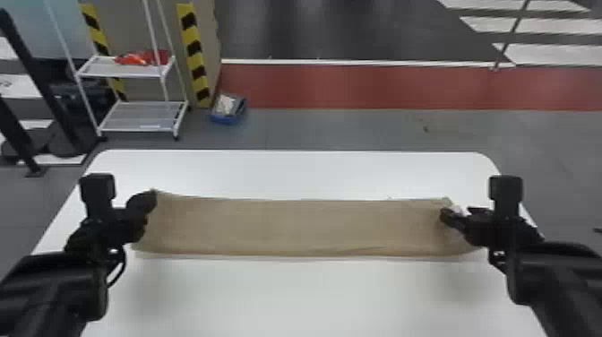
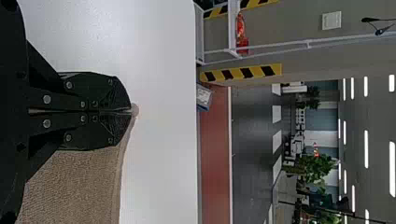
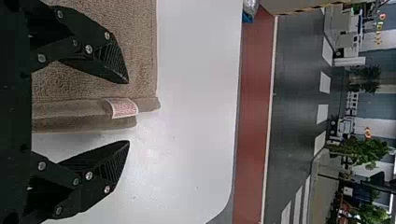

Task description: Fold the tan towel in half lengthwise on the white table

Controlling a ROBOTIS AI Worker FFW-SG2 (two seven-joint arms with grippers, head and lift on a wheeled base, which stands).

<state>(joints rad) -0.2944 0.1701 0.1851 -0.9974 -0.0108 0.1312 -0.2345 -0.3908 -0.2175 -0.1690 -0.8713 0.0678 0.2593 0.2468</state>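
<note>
Tan cloth is seen in the head view as a long, narrow strip: the towel point(image 1: 295, 228) is laid from left to right across the white table point(image 1: 295, 172), and is spanned by 2 grippers, 1 at each short end. The left gripper point(image 1: 151, 202) is placed at the far left corner, and the right gripper point(image 1: 456, 212) is placed at the right end, toward the far edge. Beyond the table, red items point(image 1: 142, 57) are held on a white rack point(image 1: 134, 117); beside it, a blue box point(image 1: 227, 112) is set on the floor at the foot of a wall marked with 2 yellow-and-black striped bands.

In the left wrist view, the 2 black fingers of the left gripper point(image 2: 131, 111) are pressed together, with the towel corner pinched between them; a small bit of cloth is exposed just past the tips.

In the right wrist view, the 2 fingers of the right gripper point(image 3: 128, 112) are spread wide and nothing is gripped. The short end of the towel is framed between them, with 1 finger over the cloth and the other beyond the end, over the table; whether either surface is touched cannot be told. At that end, 2 hemmed edges are shown slightly out of line, and a white label point(image 3: 124, 108) with small red print is carried there.
</note>
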